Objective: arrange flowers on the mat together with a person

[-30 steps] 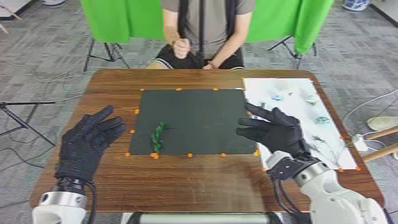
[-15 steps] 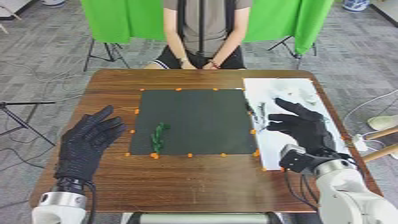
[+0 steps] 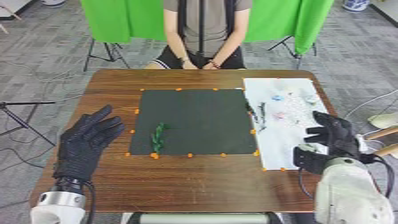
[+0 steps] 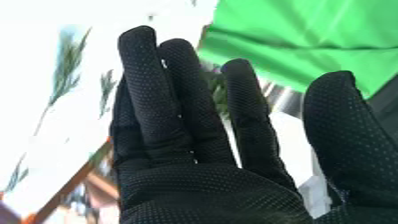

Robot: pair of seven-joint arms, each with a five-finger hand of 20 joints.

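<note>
Green sprig (image 3: 159,138): lies on the dark mat (image 3: 204,117), in its near left part, with its length running from near to far. Small orange markers (image 3: 155,155) line the edges of the mat. The white sheet (image 3: 282,145) extends just beside the mat on the right and bears the other floral pieces: slender dark stems (image 3: 262,112) along its left side, a small blue bloom (image 3: 277,98) toward the far end, a pale bloom (image 3: 311,99) to the right of the blue one, and a pink bloom (image 3: 281,116) nearer than both. Right hand (image 3: 333,137): positioned over the right side of the sheet, nearer than the blooms. In the right wrist view, the right hand (image 4: 213,192) is open and grips nothing, its fingers (image 4: 151,95) extended and the thumb set apart; a feathery stem (image 4: 67,75) is seen against white beyond the glove. Left hand (image 3: 84,145): above the left part of the brown wooden table (image 3: 213,185), to the left of the mat and apart from it, open and empty, with fingers extended toward the far side. Beyond the far edge of the table hangs a green curtain (image 3: 111,22).
</note>
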